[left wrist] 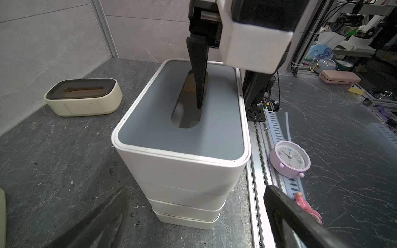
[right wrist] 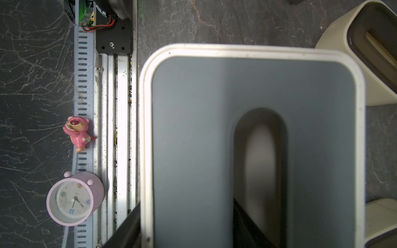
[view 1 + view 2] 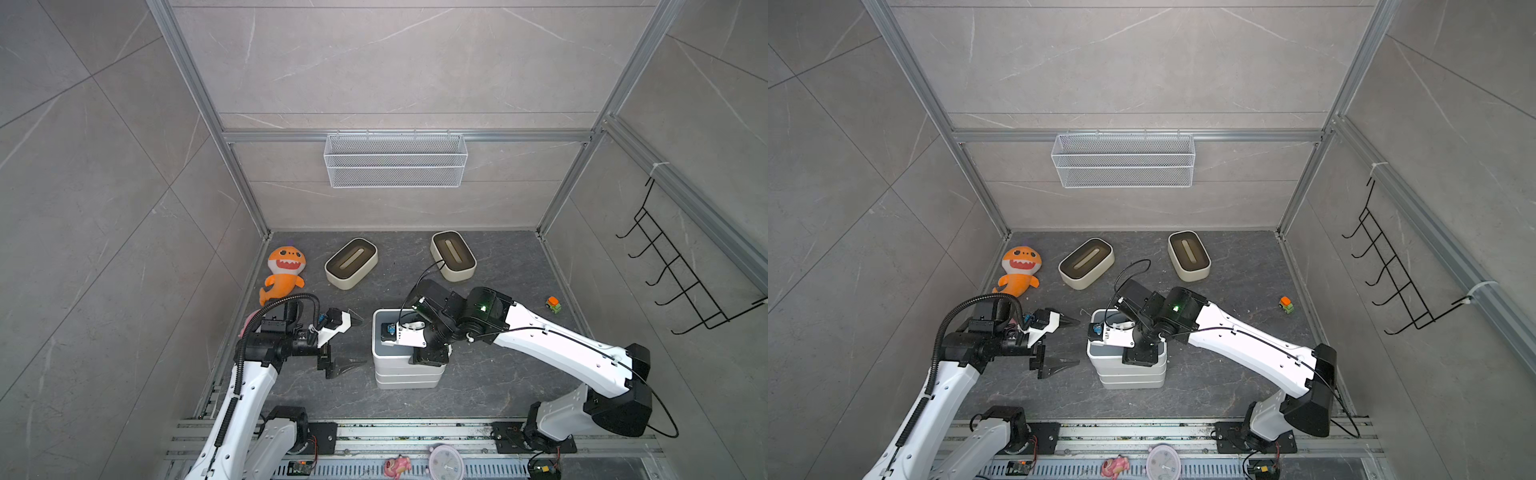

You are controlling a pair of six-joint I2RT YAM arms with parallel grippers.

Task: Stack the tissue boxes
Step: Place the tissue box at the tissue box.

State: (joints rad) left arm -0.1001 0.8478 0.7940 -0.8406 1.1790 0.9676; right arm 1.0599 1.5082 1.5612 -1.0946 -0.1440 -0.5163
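- Grey veined wall panels (image 3: pixel 395 62) are enclosing three sides.
- Aluminium framing (image 3: pixel 291 136) is edging them.
- Dark marbled floor slab (image 3: pixel 478 395) is lying beneath.
- White mesh basket (image 3: pixel 395 160) is hanging on the back rail.
- Black hook rack (image 3: pixel 673 266) is hanging on a side wall.

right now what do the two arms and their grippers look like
Both arms have white shells with black joints. The left arm carries a ribbed black cable hose; the right arm a thin black cable and a green light. The left gripper and right gripper have white housings and black, tapered, wedge-shaped fingers.
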